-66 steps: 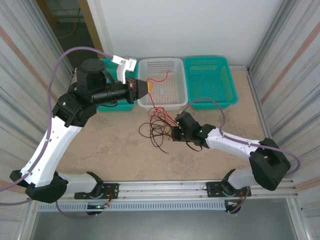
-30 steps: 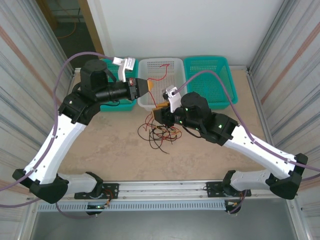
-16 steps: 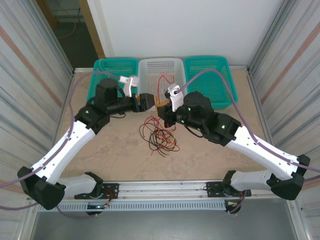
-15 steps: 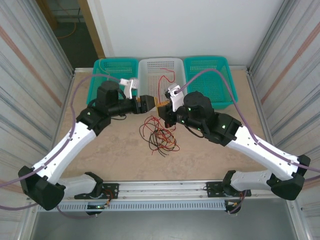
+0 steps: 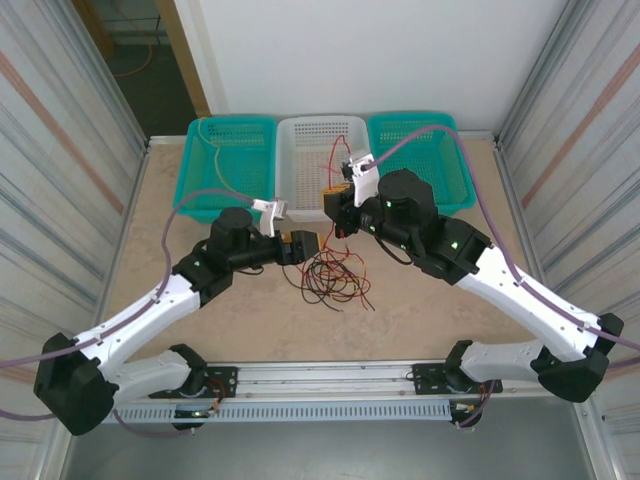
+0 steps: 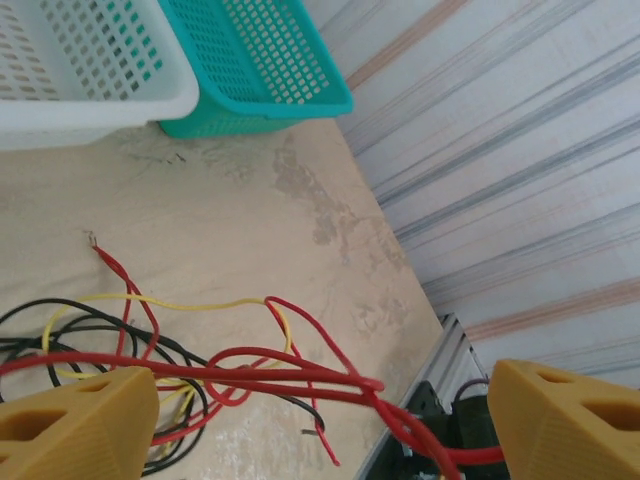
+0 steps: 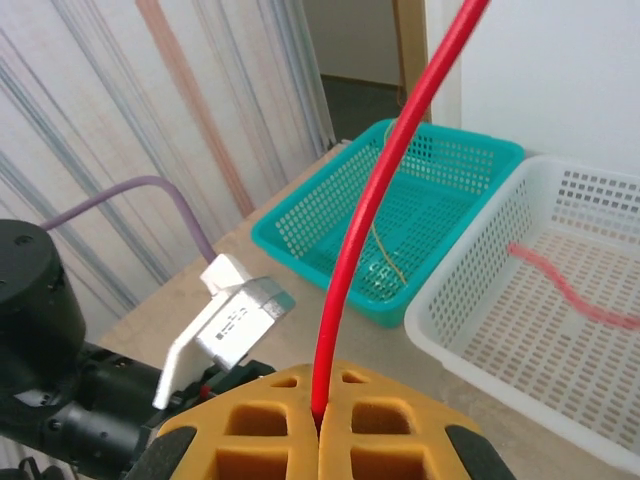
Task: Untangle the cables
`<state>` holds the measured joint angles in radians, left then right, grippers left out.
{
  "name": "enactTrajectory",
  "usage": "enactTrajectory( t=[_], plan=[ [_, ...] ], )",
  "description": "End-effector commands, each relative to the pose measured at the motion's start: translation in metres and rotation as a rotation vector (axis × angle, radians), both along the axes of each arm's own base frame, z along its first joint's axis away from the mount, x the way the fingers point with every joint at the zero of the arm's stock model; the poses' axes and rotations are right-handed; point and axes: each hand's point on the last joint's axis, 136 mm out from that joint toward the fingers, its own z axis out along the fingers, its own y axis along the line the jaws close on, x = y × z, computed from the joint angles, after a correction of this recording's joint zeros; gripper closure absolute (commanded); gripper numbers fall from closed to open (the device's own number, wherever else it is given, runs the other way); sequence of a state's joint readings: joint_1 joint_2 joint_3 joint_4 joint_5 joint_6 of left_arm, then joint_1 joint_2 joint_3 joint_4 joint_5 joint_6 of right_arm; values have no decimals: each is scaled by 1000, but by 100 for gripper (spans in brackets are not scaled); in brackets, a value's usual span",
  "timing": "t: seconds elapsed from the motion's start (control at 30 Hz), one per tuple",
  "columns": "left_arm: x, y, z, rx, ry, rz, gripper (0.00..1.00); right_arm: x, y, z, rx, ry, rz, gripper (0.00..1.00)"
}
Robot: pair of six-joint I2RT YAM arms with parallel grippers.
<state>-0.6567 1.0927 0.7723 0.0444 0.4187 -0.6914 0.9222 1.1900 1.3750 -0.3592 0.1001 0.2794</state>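
Observation:
The cables (image 5: 335, 275) lie as a loose tangle of red, black and yellow wires on the table between the arms. My right gripper (image 5: 336, 197) is above its far edge, shut on a red cable (image 7: 400, 130) that rises out of the pressed-together pads (image 7: 318, 415). My left gripper (image 5: 303, 246) is well above the table at the tangle's left side and open. In the left wrist view red strands (image 6: 300, 378) run through the wide gap of the left gripper (image 6: 320, 425), between the yellow fingers (image 6: 75, 425), touching neither.
Three baskets stand along the far wall: a teal basket (image 5: 230, 165) holding a thin yellow cable (image 7: 385, 260), a white basket (image 5: 300, 160) with a red cable (image 7: 560, 285) inside, and another teal basket (image 5: 420, 150). Corrugated walls flank both sides.
My left gripper has opened and dropped from the white basket to the tangle's left side. The right gripper has risen from the tangle and closed on the red cable.

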Motion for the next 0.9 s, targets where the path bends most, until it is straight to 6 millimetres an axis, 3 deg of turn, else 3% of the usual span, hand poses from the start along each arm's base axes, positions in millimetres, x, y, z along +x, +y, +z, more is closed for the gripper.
enactTrajectory(
  t=[0.0, 0.2, 0.37, 0.67, 0.73, 0.8, 0.87],
  plan=[
    [16, -5, -4, 39, -34, 27, 18, -6, -6, 53, 130, -82, 7, 100],
    [26, -15, -29, 58, 47, 22, 35, -10, -18, 76, 159, -133, -7, 100],
    [35, -22, -46, 55, 102, 30, 59, -10, -21, 91, 174, -170, -6, 100],
    [36, -25, -112, 124, 232, 30, 69, -10, -59, 146, 249, -305, -83, 100],
    [36, -27, -131, 134, 263, 31, 77, -8, -69, 154, 266, -325, -109, 100],
    [37, -28, -151, 159, 306, 32, 96, -5, -78, 159, 280, -336, -138, 100],
    [36, -30, -166, 172, 332, 32, 100, -3, -87, 164, 292, -341, -161, 100]
  ],
)
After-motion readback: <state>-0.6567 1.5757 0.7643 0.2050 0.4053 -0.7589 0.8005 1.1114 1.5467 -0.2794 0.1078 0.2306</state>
